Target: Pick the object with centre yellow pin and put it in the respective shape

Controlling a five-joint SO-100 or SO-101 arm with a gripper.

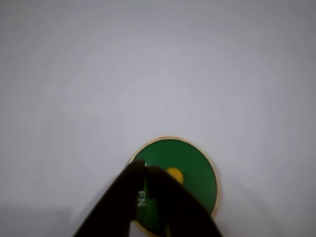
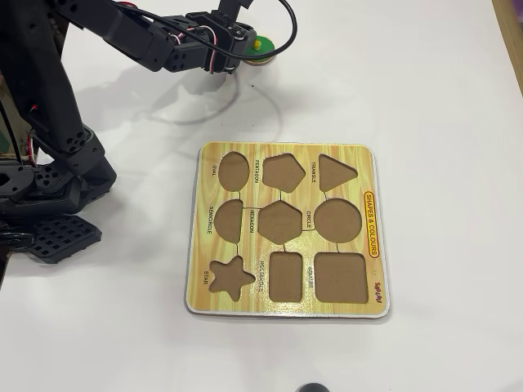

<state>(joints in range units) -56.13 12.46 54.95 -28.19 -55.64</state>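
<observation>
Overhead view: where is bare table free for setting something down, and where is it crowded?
Bare white table lies open right of the green disc and above the puzzle board; another strip runs along the board's right edge. Every cut-out, including the circle cut-out, is empty. The top-left is crowded: arm, cables, pincer at the disc, and the base at the left edge.

a plain white table [image 2: 441, 98] filled much of the overhead view, smooth and matte, lit evenly from above with only soft grey shadows on it. at the top right corner a thin strip of tan surface [image 2: 515, 24] showed past the table's edge. in the wrist view the same white top [image 1: 158, 59] looked pale grey and featureless
</observation>
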